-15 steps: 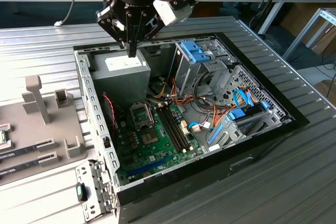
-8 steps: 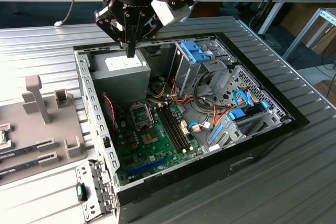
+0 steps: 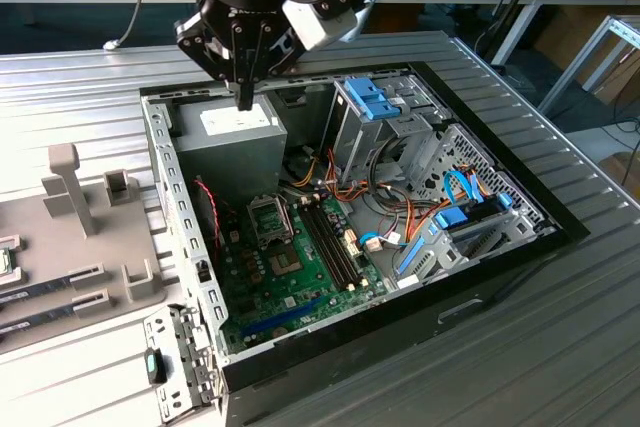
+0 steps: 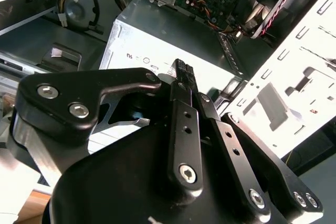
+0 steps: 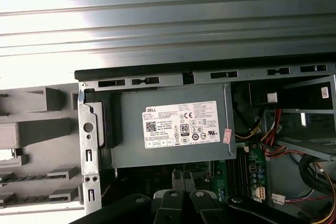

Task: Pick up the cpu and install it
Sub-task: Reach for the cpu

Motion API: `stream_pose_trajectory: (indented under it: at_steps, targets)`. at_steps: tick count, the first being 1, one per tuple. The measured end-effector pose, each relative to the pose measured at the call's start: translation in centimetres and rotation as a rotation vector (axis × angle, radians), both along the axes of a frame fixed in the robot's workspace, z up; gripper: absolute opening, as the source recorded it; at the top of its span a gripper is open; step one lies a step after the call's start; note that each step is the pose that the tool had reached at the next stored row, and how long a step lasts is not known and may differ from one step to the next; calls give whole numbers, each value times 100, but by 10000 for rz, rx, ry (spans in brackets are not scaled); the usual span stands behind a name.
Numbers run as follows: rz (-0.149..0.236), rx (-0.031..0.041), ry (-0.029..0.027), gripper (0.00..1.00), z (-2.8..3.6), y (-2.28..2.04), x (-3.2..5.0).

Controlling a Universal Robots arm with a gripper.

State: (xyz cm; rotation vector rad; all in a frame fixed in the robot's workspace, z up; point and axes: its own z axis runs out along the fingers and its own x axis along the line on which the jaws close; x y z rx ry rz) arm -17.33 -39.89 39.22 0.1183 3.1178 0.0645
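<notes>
At the exterior view's left edge, a small flat square piece cut off by the frame looks like the cpu (image 3: 5,261), though it is too small to be sure. It lies on the grey fixture plate (image 3: 90,247) outside the computer case (image 3: 180,217), well apart from the tool (image 3: 243,97). The tool hangs above the grey power supply (image 3: 235,142) in the case's far corner. Its dark fingers (image 4: 181,77) are pressed together with nothing between them, as the second wrist view also shows. The arm comes down steeply from above, with the fingers pointing at the white label (image 5: 181,125) on top of the power supply. The empty socket frame (image 3: 270,219) sits on the green motherboard (image 3: 290,267), lower in the case and towards the near side from the tool. Red and orange cables (image 3: 330,182) and the drive cage (image 3: 375,112) crowd the exterior view's right of the case. The perforated case wall stands between the tool and the fixture plate. Above the power supply and over the ribbed metal worktop (image 3: 560,347) around the case, the space is open.
</notes>
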Motion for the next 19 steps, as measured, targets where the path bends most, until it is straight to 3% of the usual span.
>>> stream_pose_trajectory:
  at_steps: [19]
  targets:
    - [0, 0, 0, 11, -5, 0, -67]
